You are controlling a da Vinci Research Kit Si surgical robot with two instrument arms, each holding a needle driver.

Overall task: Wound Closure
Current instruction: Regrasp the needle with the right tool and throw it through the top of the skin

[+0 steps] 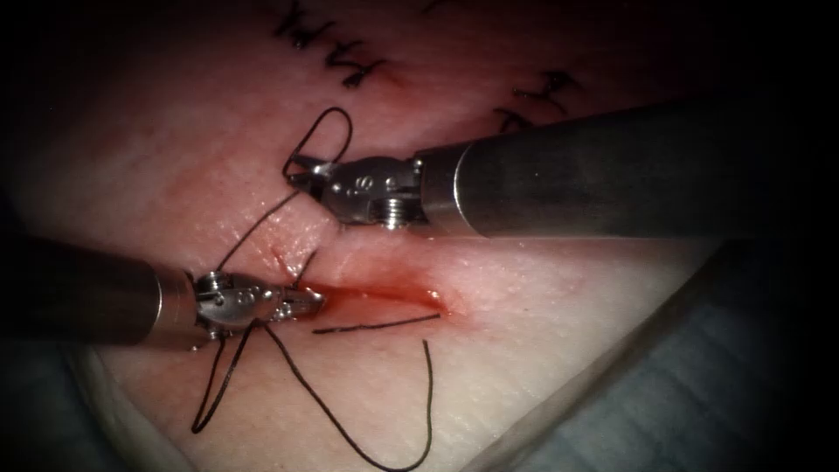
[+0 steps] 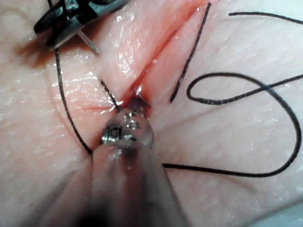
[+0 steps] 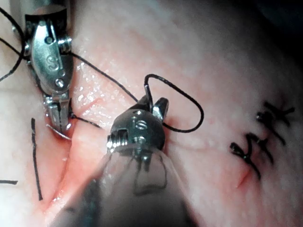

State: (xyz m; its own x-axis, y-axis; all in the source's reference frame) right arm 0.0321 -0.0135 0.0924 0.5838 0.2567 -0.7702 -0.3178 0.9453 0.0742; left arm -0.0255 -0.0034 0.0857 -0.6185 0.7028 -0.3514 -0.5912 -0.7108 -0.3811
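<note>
The tissue (image 1: 542, 288) has a red, wet cut (image 1: 384, 295) running left to right. My left tool (image 1: 308, 301) lies with its tip at the cut's left end, its jaws shut on a short thread end (image 2: 109, 92) that rises from the tissue. A thin silvery sliver (image 3: 59, 133) sits just past those jaws; I cannot tell what it is. My right tool (image 1: 299, 170) hovers above the cut, shut on the needle (image 1: 262, 218), whose thread forms a small loop (image 1: 336, 122) beyond its jaws and slants down to the left tool.
A loose cut piece of thread (image 1: 376, 325) lies just below the cut. A long thread curve (image 1: 428, 393) sweeps over the near tissue. Finished dark stitches (image 1: 350, 65) sit at the far side. Grey cloth (image 1: 699, 367) borders the tissue at lower right.
</note>
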